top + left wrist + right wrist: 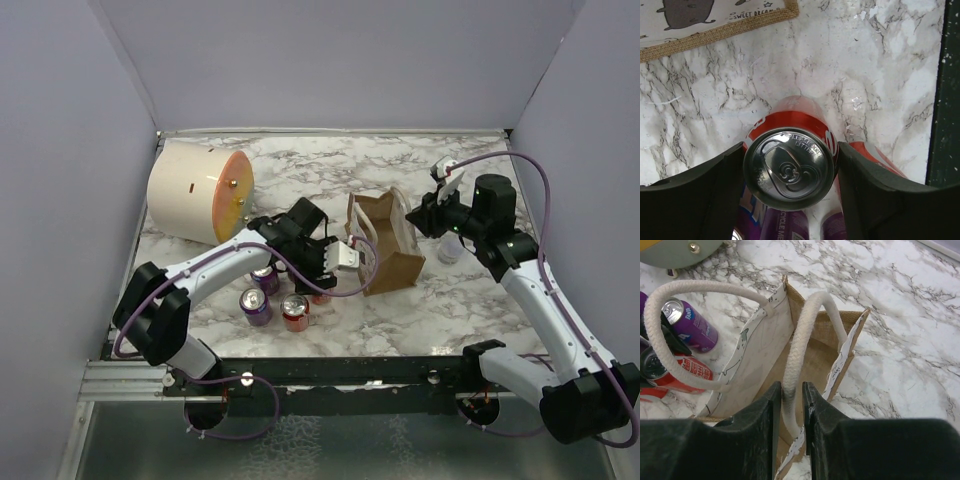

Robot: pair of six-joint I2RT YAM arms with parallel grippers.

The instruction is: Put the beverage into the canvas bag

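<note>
Marbled white-and-grey tabletop, glossy, is walled in by plain lilac panels. Between the dark, matte fingers of the left gripper stands a red can, upright, its round brushed-metal lid and pull tab facing the wrist camera. Both fingers press against its sides, so the jaws are clamped on it. Under the jaws, just beside that can, purple cans and a second red can crowd together. Beyond the fingertips, across bare marble, runs the coarse burlap edge of the canvas bag, bordering a printed white panel.

The right gripper has a thick, twisted white rope handle between nearly closed jaws, the rope not yet touching the right finger. Past the fingertips the bag stands open and boxy, woven brown inside with pale printed trim. Its other handle loops out left of the jaws, over a purple can. Farthest back, a big cream cylinder with an orange face lies on its side.
</note>
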